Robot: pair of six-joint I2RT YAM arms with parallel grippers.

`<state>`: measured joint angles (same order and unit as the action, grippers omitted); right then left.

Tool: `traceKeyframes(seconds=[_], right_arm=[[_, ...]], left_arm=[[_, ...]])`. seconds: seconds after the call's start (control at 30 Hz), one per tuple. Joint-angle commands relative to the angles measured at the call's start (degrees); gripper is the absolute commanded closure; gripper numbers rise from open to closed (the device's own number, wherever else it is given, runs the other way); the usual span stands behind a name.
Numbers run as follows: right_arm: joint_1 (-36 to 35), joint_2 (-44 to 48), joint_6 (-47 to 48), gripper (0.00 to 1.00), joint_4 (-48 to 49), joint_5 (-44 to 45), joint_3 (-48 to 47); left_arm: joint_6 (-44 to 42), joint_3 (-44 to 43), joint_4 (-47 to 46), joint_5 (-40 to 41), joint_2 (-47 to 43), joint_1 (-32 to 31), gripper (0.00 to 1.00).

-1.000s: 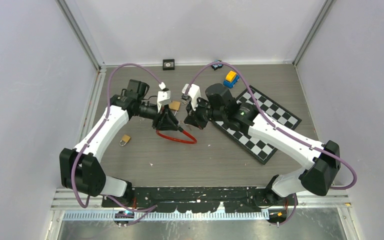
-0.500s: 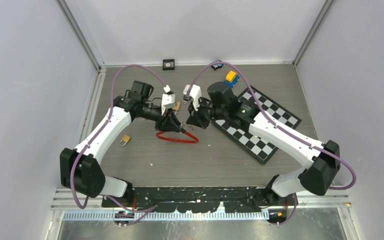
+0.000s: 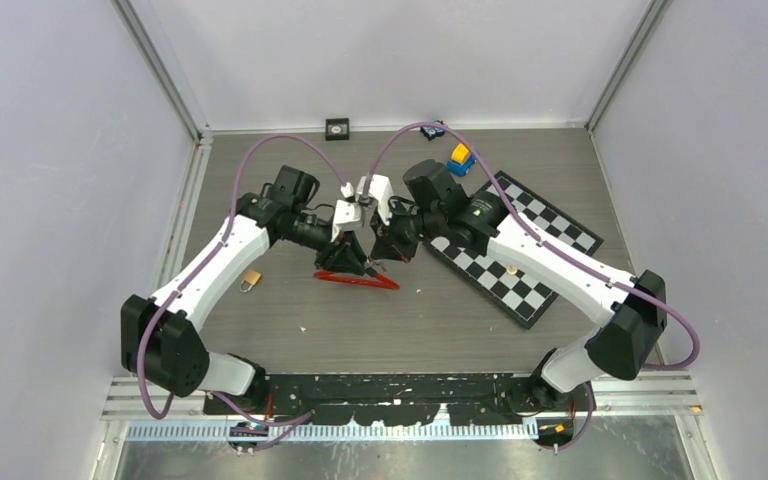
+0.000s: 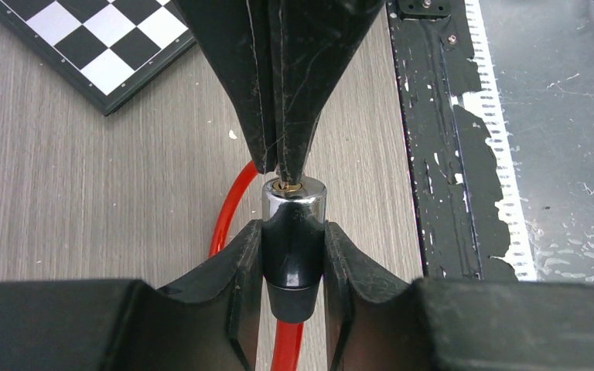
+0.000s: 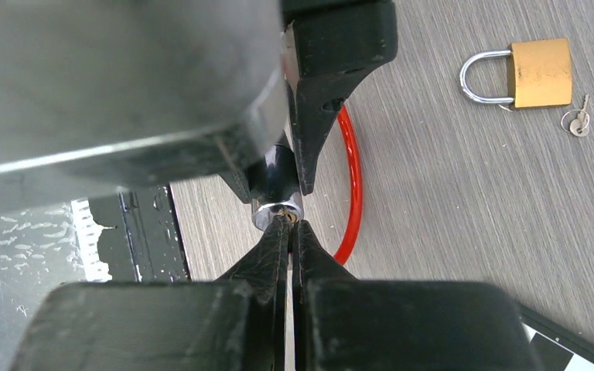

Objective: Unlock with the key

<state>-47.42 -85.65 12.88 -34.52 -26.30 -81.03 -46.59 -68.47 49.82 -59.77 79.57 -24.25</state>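
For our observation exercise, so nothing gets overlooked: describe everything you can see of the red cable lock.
The cable lock has a black cylindrical body ending in a shiny chrome cap with a brass-coloured keyway at its centre. A glossy red cable loops out from it above the wood-grain table. The left gripper clamps the black body from both sides; the right gripper, shut, touches the keyway with its tips.

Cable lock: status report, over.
Left gripper clamped on lock barrel, red cable looping behind. Right gripper shut, tips at the keyhole; key itself hidden. Lock between them; brass padlock lies clear.
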Motion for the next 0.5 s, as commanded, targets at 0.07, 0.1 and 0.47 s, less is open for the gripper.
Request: traceKeyframes(seconds=[0.07,0.1,0.47], right_arm=[[-0.83,-0.84,-1.20,0.99,6.37,2.12,-1.47],[-0.83,-0.65,-1.27,0.99,6.38,2.06,-1.41],[0.40,5.90,-1.11,0.44,6.17,3.45,1.09]], left_arm=[[3.40,-0.17,-4.67,-4.79,-2.88,-1.89,1.00],[3.44,-0.05,-4.79,-4.83,-3.00,-1.86,1.00],[4.10,1.75,-6.20,-4.18,-4.71,-1.33,1.00]])
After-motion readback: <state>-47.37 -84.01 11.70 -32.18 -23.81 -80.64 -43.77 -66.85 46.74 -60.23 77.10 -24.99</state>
